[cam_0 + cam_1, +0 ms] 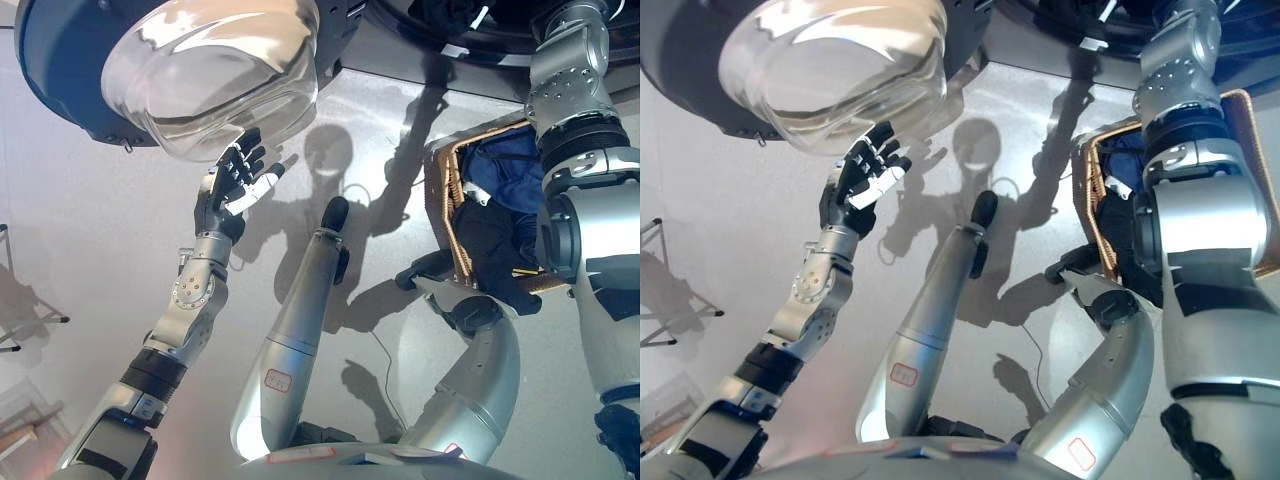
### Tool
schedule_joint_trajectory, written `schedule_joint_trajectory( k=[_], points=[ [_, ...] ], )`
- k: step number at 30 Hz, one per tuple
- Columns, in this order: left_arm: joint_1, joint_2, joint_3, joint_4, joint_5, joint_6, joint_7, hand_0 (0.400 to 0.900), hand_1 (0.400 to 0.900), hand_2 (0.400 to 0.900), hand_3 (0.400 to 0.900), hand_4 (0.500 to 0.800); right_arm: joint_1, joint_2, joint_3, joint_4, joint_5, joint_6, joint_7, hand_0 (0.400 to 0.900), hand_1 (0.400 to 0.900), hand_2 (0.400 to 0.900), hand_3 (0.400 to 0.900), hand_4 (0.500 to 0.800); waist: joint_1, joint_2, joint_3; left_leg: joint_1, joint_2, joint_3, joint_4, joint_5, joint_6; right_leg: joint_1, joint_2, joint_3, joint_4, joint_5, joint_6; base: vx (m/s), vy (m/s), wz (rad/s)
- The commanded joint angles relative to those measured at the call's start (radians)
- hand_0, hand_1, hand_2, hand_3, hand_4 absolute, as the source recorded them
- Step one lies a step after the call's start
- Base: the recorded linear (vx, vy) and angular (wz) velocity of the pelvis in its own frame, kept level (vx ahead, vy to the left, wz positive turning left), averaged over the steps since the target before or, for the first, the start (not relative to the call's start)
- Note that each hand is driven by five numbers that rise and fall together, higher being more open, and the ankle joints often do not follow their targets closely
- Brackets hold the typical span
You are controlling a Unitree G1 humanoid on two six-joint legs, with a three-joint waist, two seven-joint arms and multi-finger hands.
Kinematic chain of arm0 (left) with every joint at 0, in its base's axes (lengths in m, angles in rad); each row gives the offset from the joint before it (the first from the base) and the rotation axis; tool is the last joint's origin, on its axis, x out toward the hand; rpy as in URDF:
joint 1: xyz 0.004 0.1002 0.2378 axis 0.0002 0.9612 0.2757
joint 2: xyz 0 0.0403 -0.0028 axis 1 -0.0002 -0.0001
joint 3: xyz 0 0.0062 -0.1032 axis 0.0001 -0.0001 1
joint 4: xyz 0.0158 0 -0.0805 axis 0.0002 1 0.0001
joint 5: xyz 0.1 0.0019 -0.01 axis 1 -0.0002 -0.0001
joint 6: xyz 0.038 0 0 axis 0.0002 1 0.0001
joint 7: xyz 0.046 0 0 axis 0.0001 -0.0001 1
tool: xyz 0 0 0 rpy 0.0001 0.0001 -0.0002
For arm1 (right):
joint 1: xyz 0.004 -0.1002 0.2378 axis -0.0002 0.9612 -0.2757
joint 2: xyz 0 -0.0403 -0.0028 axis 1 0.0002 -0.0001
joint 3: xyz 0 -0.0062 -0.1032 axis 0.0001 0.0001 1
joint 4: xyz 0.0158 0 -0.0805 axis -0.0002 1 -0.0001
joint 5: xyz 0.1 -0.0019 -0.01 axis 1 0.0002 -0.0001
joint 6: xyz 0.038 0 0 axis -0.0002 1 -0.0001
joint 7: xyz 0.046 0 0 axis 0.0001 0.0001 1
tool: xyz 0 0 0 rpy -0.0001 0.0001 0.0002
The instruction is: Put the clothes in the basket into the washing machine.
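Note:
The washing machine's round door [215, 70], a clear glass bowl in a dark ring, hangs open at the upper left. Just below its rim my left hand [238, 180] is raised with its fingers spread and open, holding nothing. The dark drum opening [470, 25] shows along the top edge. At the right stands a wicker basket [445, 200] holding a blue garment [505, 170] and a black garment [495, 250] that hangs over its front rim. My right arm [575, 110] passes in front of the basket and rises to the drum; its hand lies beyond the top edge.
A thin dark metal stand [20, 320] is at the left edge, with a wooden frame [20, 435] in the lower left corner. Grey floor lies between the door and the basket.

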Motion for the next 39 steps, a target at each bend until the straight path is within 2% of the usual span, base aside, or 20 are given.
schedule_joint_trajectory(
  k=[1,6,12,16,21,25,28,30,31,32,36,39],
  points=[
    [0.056,0.013,0.034,-0.039,-0.007,-0.096,-0.010,0.900,0.900,0.900,0.900,0.800,0.032,0.016,0.039,-0.185,0.028,-0.149,0.070,0.900,0.900,0.900,0.900,0.800,-0.035,0.054,-0.127,0.024,-0.026,0.034,-0.083,0.025,0.017,-0.003,0.063,0.008,-0.067,0.050,0.197,-0.05,0.015,-0.04],
    [0.055,0.028,0.041,-0.032,-0.008,-0.097,-0.021,0.900,0.900,0.900,0.900,0.800,0.027,0.016,0.033,-0.185,0.021,-0.155,0.072,0.900,0.900,0.900,0.900,0.800,-0.036,0.059,-0.120,0.059,-0.026,0.039,-0.135,0.043,0.017,0.027,0.078,-0.002,-0.108,0.060,0.203,-0.06,0.032,-0.05],
    [0.071,0.021,0.048,-0.032,-0.008,-0.096,-0.024,0.900,0.900,0.900,0.900,0.800,0.053,0.041,0.028,-0.098,-0.025,-0.111,0.072,0.900,0.900,0.900,0.900,0.800,-0.048,0.066,-0.117,0.051,-0.033,0.043,-0.122,0.047,0.019,0.007,0.077,0.013,-0.093,0.063,0.196,-0.02,0.022,-0.03],
    [0.080,0.011,0.048,-0.027,-0.011,-0.093,-0.017,0.900,0.900,0.900,0.900,0.800,0.048,0.066,0.030,-0.019,-0.109,-0.075,0.031,0.900,0.900,0.900,0.900,0.800,-0.056,0.066,-0.113,0.055,-0.029,0.047,-0.120,0.045,0.019,0.008,0.078,0.022,-0.095,0.072,0.196,-0.02,0.026,-0.08],
    [0.083,0.015,0.060,-0.041,-0.002,-0.090,0.010,0.900,0.900,0.900,0.900,0.800,0.035,0.100,0.016,-0.032,-0.099,-0.094,-0.007,0.900,0.900,0.900,0.900,0.800,-0.069,0.064,-0.108,0.072,-0.024,0.057,-0.137,0.046,0.022,0.025,0.089,0.020,-0.116,0.081,0.197,-0.02,0.024,-0.09],
    [0.073,0.004,0.077,-0.035,0.018,-0.086,0.049,0.900,0.900,0.900,0.900,0.800,0.107,0.177,0.021,-0.184,-0.128,-0.132,-0.049,0.900,0.900,0.900,0.900,0.800,-0.100,0.053,-0.099,0.116,-0.007,0.059,-0.195,0.058,0.024,0.062,0.116,0.012,-0.163,0.094,0.199,-0.02,0.053,-0.20],
    [0.084,-0.008,0.119,-0.029,0.041,-0.079,0.091,0.900,0.900,0.900,0.900,0.800,0.262,0.215,0.068,-0.482,-0.308,-0.145,-0.126,0.900,0.900,0.900,0.900,0.800,-0.148,0.030,-0.092,0.192,0.016,0.074,-0.296,0.074,0.026,0.134,0.156,-0.011,-0.251,0.117,0.205,-0.02,0.073,-0.37],
    [0.110,-0.028,0.145,-0.018,0.048,-0.070,0.102,0.900,0.900,0.900,0.900,0.800,0.424,0.224,0.066,-0.662,-0.448,-0.126,-0.161,0.900,0.900,0.900,0.900,0.800,-0.180,0.018,-0.096,0.251,0.025,0.081,-0.361,0.086,0.027,0.193,0.184,-0.030,-0.317,0.133,0.210,0.00,0.052,-0.31],
    [0.117,-0.029,0.143,-0.019,0.049,-0.070,0.103,0.900,0.900,0.900,0.900,0.800,0.442,0.228,0.066,-0.681,-0.459,-0.119,-0.172,0.900,0.900,0.900,0.900,0.800,-0.180,0.020,-0.098,0.262,0.026,0.080,-0.369,0.090,0.027,0.204,0.187,-0.033,-0.326,0.137,0.210,0.02,0.037,-0.28],
    [0.129,-0.044,0.155,0.017,0.060,-0.066,0.109,0.900,0.900,0.900,0.900,0.800,0.553,0.224,0.063,-0.761,-0.584,-0.101,-0.186,0.900,0.900,0.900,0.900,0.800,-0.192,0.011,-0.106,0.307,0.028,0.082,-0.416,0.096,0.027,0.245,0.198,-0.040,-0.370,0.145,0.216,0.03,0.029,-0.20],
    [0.165,-0.078,0.159,0.066,0.079,-0.067,0.101,0.900,0.900,0.900,0.900,0.800,0.741,0.252,0.048,-0.844,-0.710,-0.084,-0.189,0.900,0.900,0.900,0.900,0.800,-0.208,0.006,-0.120,0.418,0.034,0.082,-0.501,0.112,0.023,0.343,0.211,-0.051,-0.450,0.162,0.224,0.05,0.024,-0.13],
    [0.192,-0.133,0.157,0.161,0.085,-0.058,0.079,0.900,0.900,0.900,0.900,0.800,0.917,0.299,0.045,-0.882,-0.773,-0.081,-0.169,0.900,0.900,0.900,0.900,0.800,-0.234,-0.009,-0.137,0.545,0.040,0.086,-0.579,0.125,0.019,0.461,0.239,-0.052,-0.550,0.194,0.234,0.11,0.035,-0.22]
  ],
)
